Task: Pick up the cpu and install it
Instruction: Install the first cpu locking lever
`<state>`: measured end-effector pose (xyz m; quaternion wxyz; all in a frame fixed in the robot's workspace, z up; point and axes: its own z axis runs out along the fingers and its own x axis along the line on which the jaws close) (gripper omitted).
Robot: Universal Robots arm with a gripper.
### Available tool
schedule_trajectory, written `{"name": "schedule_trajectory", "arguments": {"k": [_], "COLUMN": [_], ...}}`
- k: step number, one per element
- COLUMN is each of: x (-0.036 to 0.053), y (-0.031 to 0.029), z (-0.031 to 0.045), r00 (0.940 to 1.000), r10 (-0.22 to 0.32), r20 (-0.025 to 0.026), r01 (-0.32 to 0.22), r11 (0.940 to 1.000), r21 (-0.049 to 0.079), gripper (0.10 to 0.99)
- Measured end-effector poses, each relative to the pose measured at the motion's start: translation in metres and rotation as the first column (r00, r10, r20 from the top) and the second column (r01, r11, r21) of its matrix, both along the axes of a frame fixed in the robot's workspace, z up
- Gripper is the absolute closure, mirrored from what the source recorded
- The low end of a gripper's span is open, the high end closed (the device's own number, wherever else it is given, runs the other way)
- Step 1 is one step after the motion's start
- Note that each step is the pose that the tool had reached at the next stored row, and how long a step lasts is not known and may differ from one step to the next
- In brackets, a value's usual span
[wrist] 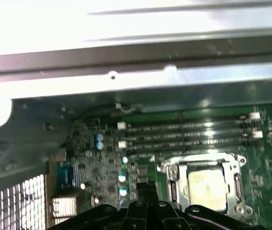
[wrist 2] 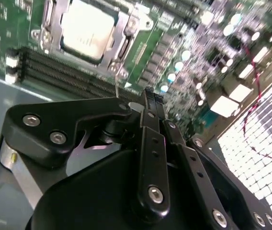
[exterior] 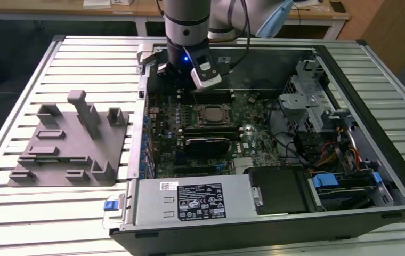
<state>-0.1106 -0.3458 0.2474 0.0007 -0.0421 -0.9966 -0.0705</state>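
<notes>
Gripper (wrist 2: 150, 96) black metal, jaws pressed together, holding nothing, above mobo near RAM slots. 1 cpu (wrist 2: 87, 29), flat square, silvery top, seated in metal socket frame (wrist: 174, 175). 4 RAM slots (wrist: 188, 136).

Grey cylindrical arm (exterior: 186, 21) with a blue light, black cables; black pincer (wrist 2: 150, 96) links carry silver screws.

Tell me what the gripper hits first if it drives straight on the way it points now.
Most likely the green motherboard beside the socket, not the cpu itself. In the second wrist view the shut gripper aims just off the socket frame's corner, though depth is hard to judge.
</notes>
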Motion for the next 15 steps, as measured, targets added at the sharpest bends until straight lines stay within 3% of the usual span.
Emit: {"name": "schedule_trajectory", "arguments": {"k": [8,12,15], "x": [-0.0008,0.0005,0.0062], "y": [0.0,0.0,0.0], "z": [0.0,0.0,0.0], "r00": [1.0,1.0,1.0], "r10": [0.0,0.0,0.0], "r20": [0.0,0.0,-0.0001], "r01": [0.0,0.0,0.0], "r11": [0.9945,0.9944,0.9944], "r21": [0.104,0.105,0.105], "gripper": [0.98,0.98,0.98]}}
